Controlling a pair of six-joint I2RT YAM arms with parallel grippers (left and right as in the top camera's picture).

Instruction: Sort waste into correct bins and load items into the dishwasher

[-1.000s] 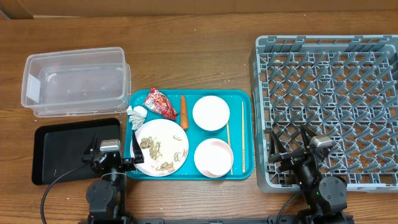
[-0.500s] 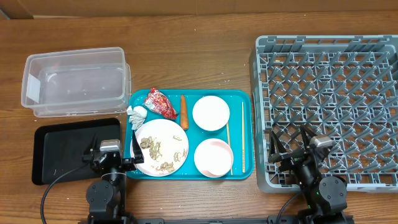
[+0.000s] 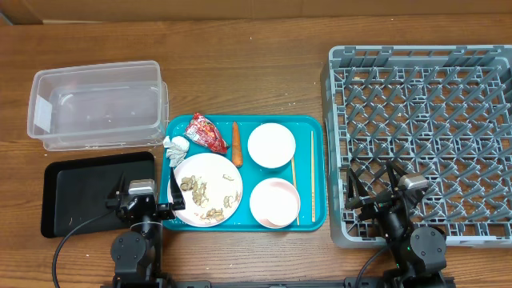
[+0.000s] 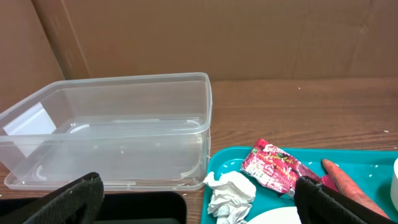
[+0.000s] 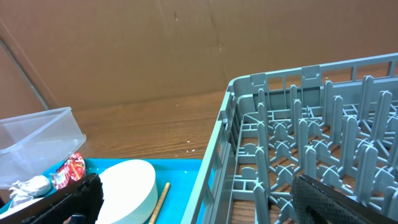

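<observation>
The wooden desk (image 3: 264, 72) is showing a smooth brown grain with a low sheen. Toward its left edge the clear plastic tub (image 3: 36, 112) is catching glossy highlights, while the black tray (image 3: 80, 192) is looking like matt plastic. On the smooth teal plastic tray (image 3: 318, 172), the red snack wrapper (image 3: 207, 132) is glinting like crinkled foil and the white tissue (image 3: 176, 146) is lying as soft crumpled paper. The plate (image 3: 214, 170), white bowl (image 3: 272, 145) and pale pink bowl (image 3: 274, 202) are looking smooth and faintly glossy, and by the right edge the grey dish rack (image 3: 424, 120) is appearing as matt moulded plastic.
</observation>
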